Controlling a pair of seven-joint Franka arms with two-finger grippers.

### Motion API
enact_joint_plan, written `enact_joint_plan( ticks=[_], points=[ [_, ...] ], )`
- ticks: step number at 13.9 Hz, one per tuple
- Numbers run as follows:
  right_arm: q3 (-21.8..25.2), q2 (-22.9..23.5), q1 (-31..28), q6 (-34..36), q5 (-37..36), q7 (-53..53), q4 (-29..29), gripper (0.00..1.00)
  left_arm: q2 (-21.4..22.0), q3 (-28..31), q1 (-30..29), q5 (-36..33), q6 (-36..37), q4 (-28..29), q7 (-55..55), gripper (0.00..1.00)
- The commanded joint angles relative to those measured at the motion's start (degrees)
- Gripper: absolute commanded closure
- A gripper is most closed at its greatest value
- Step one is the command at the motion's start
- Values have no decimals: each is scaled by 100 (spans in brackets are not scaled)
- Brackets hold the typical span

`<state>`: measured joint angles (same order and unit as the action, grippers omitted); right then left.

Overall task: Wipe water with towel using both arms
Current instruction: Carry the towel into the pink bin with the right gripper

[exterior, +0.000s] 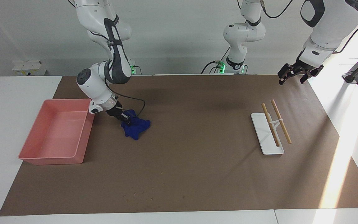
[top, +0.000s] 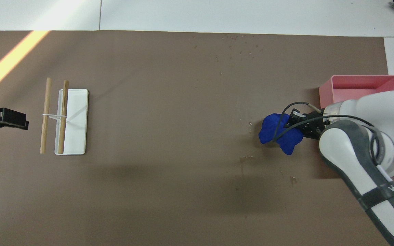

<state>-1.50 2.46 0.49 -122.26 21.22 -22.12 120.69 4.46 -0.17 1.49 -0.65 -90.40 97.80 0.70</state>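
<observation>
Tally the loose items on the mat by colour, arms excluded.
Blue: 1, the towel, held by the right pincer
Pink: 1, the tray
White: 1, the stand, with two wooden bars fixed to it
Total: 3

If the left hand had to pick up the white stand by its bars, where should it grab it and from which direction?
Judging by its pose, take the white stand by a wooden bar, across the bar, from straight above. Its base lies flat, long and narrow; the two bars run lengthwise above it. The left hand hangs open, up in the air.
</observation>
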Motion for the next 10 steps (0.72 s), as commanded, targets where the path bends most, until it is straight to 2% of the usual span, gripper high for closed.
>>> enact_joint_plan(
  ticks=[1,5,7,9,10],
  points=[
    [-44,-88,-198,938,-617,-117,-799,100,82,34,185,-32,-118,72,-17,0],
    [-61,-36,-426,1950,-1803,84,-1872,100,82,34,185,-32,-153,72,1,0],
    [-52,-26,-707,1855,-1936,688,-1874,100,82,34,185,-14,-162,72,1,0],
    [-52,61,-909,1540,-2524,1339,-1865,100,82,34,176,12,-205,55,1,0],
    [-52,148,-1110,1355,-2578,1638,-1839,100,82,34,176,12,-214,72,1,0]
  ],
)
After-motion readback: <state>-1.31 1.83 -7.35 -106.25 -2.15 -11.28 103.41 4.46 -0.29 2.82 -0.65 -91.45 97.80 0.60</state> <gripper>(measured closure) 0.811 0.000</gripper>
